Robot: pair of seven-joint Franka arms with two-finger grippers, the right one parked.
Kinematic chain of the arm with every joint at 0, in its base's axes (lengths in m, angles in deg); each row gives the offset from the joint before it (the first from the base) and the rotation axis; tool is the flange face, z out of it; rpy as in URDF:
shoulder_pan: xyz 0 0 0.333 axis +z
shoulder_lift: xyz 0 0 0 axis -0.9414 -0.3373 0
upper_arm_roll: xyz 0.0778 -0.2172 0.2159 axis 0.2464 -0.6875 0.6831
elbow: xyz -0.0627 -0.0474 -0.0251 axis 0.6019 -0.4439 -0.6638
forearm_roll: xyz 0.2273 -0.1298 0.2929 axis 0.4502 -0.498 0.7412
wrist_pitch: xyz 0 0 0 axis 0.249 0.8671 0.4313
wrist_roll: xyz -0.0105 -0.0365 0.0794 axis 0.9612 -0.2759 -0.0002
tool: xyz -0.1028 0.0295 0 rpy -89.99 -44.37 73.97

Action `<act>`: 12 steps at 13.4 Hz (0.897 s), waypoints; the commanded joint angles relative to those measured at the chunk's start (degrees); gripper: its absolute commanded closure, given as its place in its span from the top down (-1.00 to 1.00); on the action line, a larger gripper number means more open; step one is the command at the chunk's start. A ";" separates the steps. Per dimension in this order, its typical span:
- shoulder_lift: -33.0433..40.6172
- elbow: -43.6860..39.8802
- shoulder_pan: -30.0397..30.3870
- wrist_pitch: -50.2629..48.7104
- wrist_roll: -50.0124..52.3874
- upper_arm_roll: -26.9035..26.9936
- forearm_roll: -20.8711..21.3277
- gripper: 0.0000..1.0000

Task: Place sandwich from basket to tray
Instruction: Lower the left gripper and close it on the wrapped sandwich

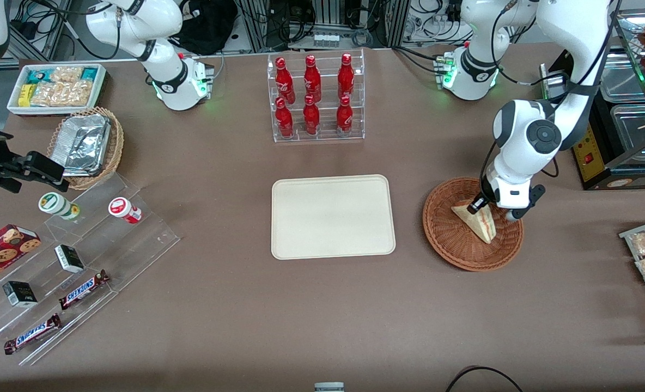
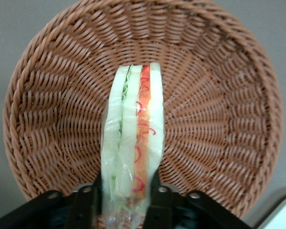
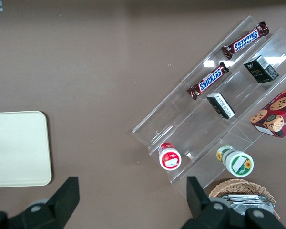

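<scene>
Big brown counter, with the cream tray sitting bare in the middle and the reddish-brown wicker basket just beside it toward the working arm's end. The sandwich is in the basket, standing on edge with its red, orange and green layers showing. The gripper is over the basket, fingers closing on either side of the sandwich's upper edge.

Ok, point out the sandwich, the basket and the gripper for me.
sandwich [image 2: 133,148]: left wrist view, on its layered edge.
basket [image 1: 453,253]: front view, on its woven rim.
gripper [image 2: 128,200]: left wrist view, between the fingertips, closing around the sandwich.
</scene>
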 commanded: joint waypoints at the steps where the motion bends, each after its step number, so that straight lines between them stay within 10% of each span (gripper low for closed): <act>1: 1.15 -5.20 -0.09 -8.53 -1.07 -0.13 0.62 -0.89; 5: 0.28 -17.51 -1.58 -28.93 -8.53 -1.53 0.79 -0.92; 12: -6.56 -23.93 -15.80 -28.61 -13.39 -1.71 0.71 -0.92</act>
